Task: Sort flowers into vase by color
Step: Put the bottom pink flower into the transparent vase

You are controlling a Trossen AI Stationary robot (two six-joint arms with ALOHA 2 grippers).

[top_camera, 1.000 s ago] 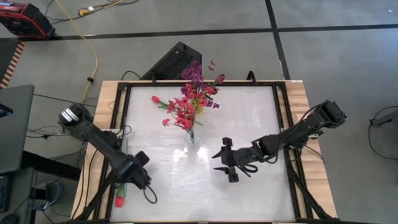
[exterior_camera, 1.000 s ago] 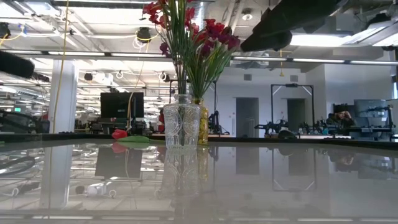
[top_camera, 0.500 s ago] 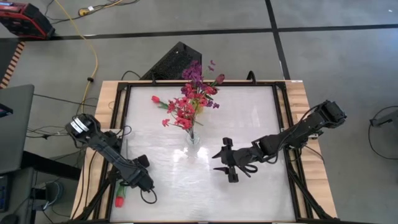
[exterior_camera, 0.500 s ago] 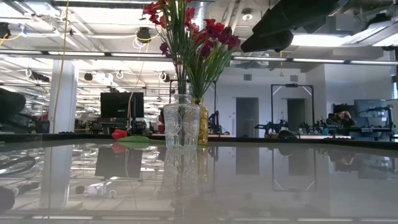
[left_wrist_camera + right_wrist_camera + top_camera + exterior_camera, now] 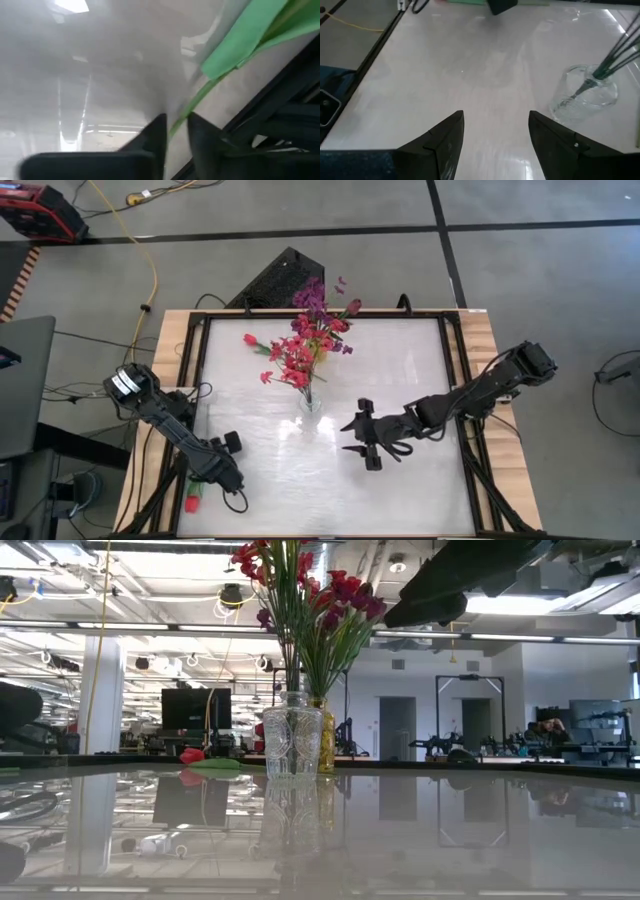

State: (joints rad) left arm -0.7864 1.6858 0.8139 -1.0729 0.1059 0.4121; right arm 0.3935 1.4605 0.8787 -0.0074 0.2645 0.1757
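A red tulip (image 5: 192, 501) lies at the table's near left edge. Its thin green stem (image 5: 200, 95) and leaf (image 5: 245, 40) show in the left wrist view. My left gripper (image 5: 228, 477) is low over it. Its fingers (image 5: 176, 119) stand close on either side of the stem with a narrow gap. A clear glass vase (image 5: 310, 404) at mid table holds red-pink sprays (image 5: 292, 362). Purple and maroon flowers (image 5: 318, 305) stand behind it in a second, yellowish vase (image 5: 326, 740). My right gripper (image 5: 352, 438) is open and empty, to the right of the glass vase (image 5: 584, 95). My left gripper has the tulip's stem (image 5: 181, 120) between its fingertips, and the fingers come at it from above. The stem lies on the table. The gap is wider than the stem, and I cannot tell whether either finger touches it.
Another red tulip (image 5: 250, 339) with a green leaf lies on the table left of the vases, toward the far edge; it also shows in the low view (image 5: 192, 754). A dark frame (image 5: 200, 330) rims the white tabletop. Cables lie beyond the left edge.
My left gripper has moved down, onto the red tulip's stem. The tulip has stayed where it was.
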